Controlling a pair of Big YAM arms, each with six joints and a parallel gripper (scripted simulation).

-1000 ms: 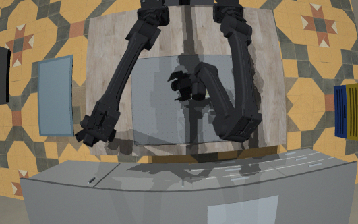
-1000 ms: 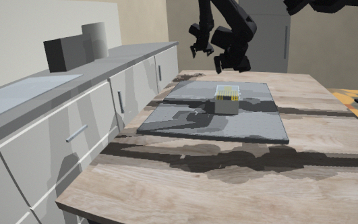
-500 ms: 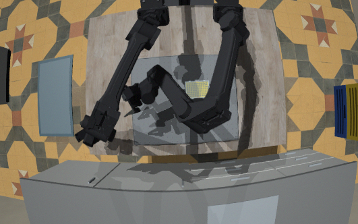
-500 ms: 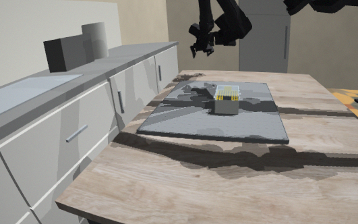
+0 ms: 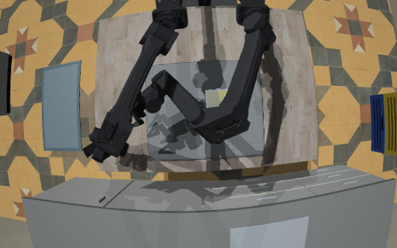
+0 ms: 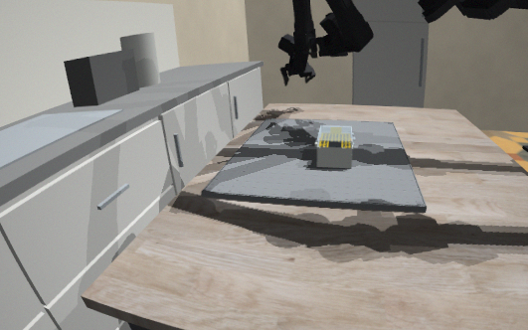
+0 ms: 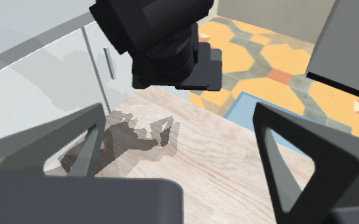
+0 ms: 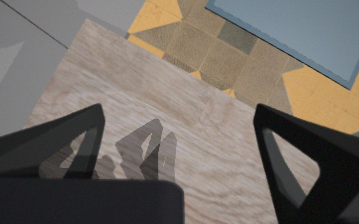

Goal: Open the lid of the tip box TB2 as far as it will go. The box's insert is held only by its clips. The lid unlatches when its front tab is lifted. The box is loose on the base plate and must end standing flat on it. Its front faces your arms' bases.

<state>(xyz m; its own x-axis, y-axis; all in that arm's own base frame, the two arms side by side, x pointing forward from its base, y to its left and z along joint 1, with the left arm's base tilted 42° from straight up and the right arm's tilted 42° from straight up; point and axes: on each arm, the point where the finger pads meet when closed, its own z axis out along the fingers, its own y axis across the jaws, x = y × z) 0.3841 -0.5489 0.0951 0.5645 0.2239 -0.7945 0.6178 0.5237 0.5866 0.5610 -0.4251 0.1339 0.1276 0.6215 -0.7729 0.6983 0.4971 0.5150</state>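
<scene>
The tip box TB2 (image 5: 211, 98) (image 6: 334, 158) stands upright on the grey base plate (image 5: 252, 143) (image 6: 288, 188). It has a grey body, yellow tips and a clear lid (image 6: 335, 128) that looks closed over them; the front tab cannot be made out. My left arm covers part of the box in the top view. My left gripper (image 5: 137, 113) (image 7: 179, 111) is open and empty, raised off to the side of the box, towards my right arm. My right gripper (image 5: 92, 154) (image 6: 297, 81) (image 8: 179, 112) is open and empty, high above the far corner of the table.
The wooden table (image 5: 295, 112) (image 6: 318, 278) surrounds the plate. My right arm's wrist (image 7: 170, 55) is close in front of my left gripper. A grey cabinet row (image 5: 164, 194) (image 6: 119, 154) runs along one table edge. A blue panel (image 5: 61, 108) (image 8: 305, 35) lies beyond another edge.
</scene>
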